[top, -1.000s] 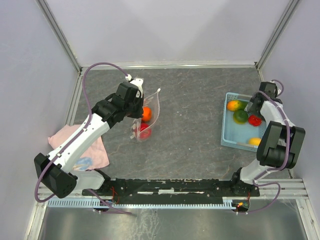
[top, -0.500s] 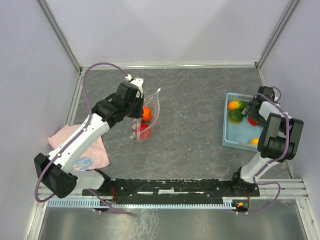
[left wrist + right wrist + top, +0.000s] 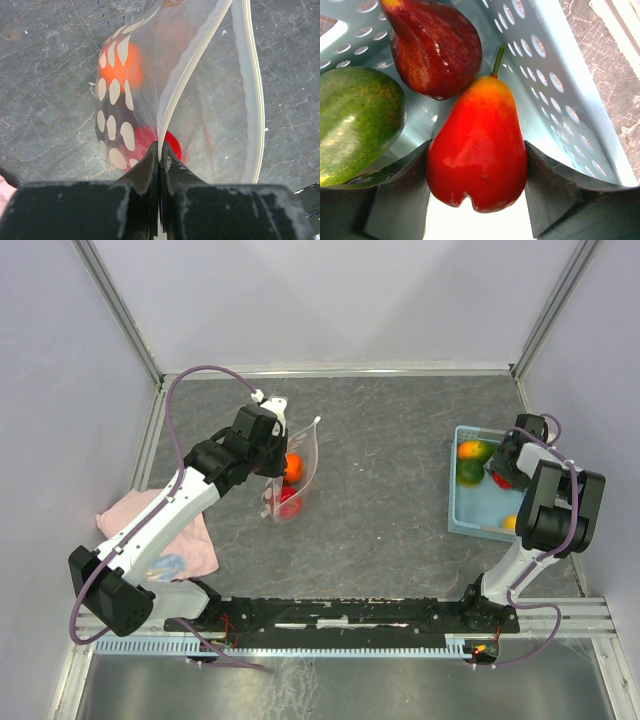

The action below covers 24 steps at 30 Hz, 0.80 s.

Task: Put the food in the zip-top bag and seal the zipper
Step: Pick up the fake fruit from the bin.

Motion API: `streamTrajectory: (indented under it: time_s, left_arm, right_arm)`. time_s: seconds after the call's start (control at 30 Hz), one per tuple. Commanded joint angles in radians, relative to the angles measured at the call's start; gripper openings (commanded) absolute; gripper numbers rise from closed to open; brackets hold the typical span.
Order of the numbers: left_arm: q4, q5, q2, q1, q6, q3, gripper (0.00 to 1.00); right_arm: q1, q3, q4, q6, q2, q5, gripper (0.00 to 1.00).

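Observation:
My left gripper (image 3: 272, 462) is shut on the whitish zipper (image 3: 187, 75) strip of the clear zip-top bag (image 3: 305, 465) and holds its mouth open. In the left wrist view my jaws (image 3: 160, 152) pinch the near strip. An orange fruit (image 3: 120, 67) and a red fruit (image 3: 172, 142) lie inside the bag (image 3: 215, 115). My right gripper (image 3: 503, 472) is down in the light-blue basket (image 3: 455, 510). Its fingers (image 3: 402, 180) press both sides of a bright red fruit (image 3: 477, 150). A dark maroon fruit (image 3: 437, 47) and a green fruit (image 3: 355, 125) lie beside it.
An orange-yellow mango (image 3: 470, 450) and a yellow fruit (image 3: 512, 523) also lie in the basket. A pink cloth (image 3: 150, 530) lies at the left under the left arm. Metal frame rails edge the grey table.
My right gripper has moved deeper into the basket and closed round the bright red fruit; the basket has shifted slightly. The left arm and bag have not moved.

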Motion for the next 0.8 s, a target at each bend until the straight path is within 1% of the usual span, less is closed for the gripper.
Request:
streamTrajectory:
  time_s: [0.0, 0.07, 0.13, 0.4, 0.57, 0.77]
  left_arm:
    - [0.047, 0.013, -0.013, 0.003, 0.032, -0.001, 0.03]
    - [0.047, 0.017, -0.012, 0.003, 0.033, -0.001, 0.03]
    - [0.047, 0.022, -0.012, 0.003, 0.032, -0.001, 0.03]
    - [0.059, 0.08, -0.012, 0.004, 0.039, -0.004, 0.03]
    - [0.068, 0.105, -0.017, 0.003, 0.044, -0.014, 0.03]
    - [0.081, 0.14, -0.03, 0.002, 0.056, -0.022, 0.03]
  right_arm:
    - [-0.007, -0.008, 0.033, -0.008, -0.044, -0.005, 0.61]
    - [-0.007, -0.013, 0.022, -0.011, -0.076, -0.004, 0.55]
    - [-0.005, -0.014, -0.007, -0.01, -0.103, -0.005, 0.52]
    - [0.033, -0.05, -0.096, -0.011, -0.271, -0.085, 0.47]
    - [0.108, -0.06, -0.162, -0.027, -0.407, -0.15, 0.45]
    - [0.259, -0.028, -0.272, -0.037, -0.531, -0.221, 0.44]
